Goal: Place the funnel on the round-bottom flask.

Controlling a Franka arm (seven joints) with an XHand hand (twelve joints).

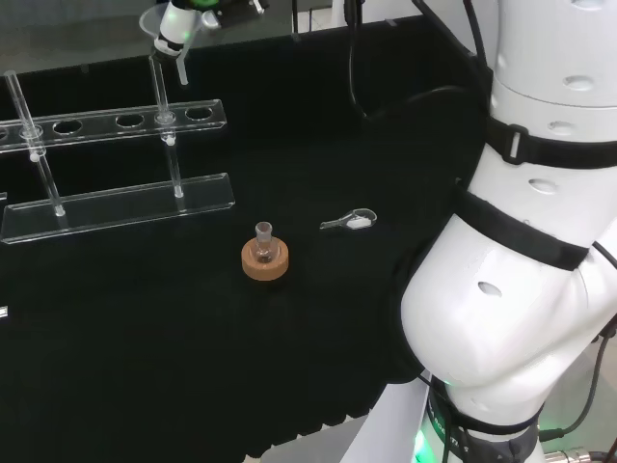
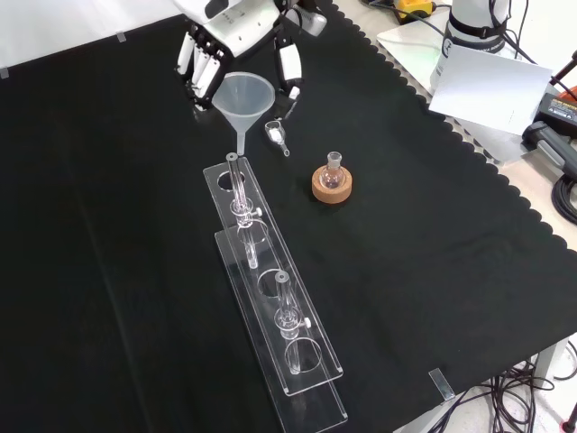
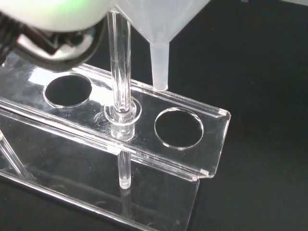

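A translucent white funnel (image 2: 243, 97) hangs above the far end of the clear rack, its stem (image 3: 159, 72) just over the rack's top plate beside an empty hole. The hand (image 2: 236, 34) comes in from the top of the front view, and its fingers (image 2: 198, 65) and thumb (image 2: 289, 65) are curled round the funnel's cone. In the head view the hand (image 1: 179, 23) and funnel (image 1: 156, 21) sit at the far top left. A small round-bottom flask (image 2: 333, 173) stands on a cork ring (image 2: 330, 189), to the right of the hand in the front view, and mid-cloth in the head view (image 1: 263, 238).
A clear two-tier rack (image 2: 270, 298) runs down the middle of the front view with two glass tubes in it, one (image 3: 119, 72) close beside the funnel stem. A small clear glass piece (image 2: 277, 133) with a narrow tube end lies between hand and flask. The arm's white links (image 1: 521, 251) stand at the head view's right.
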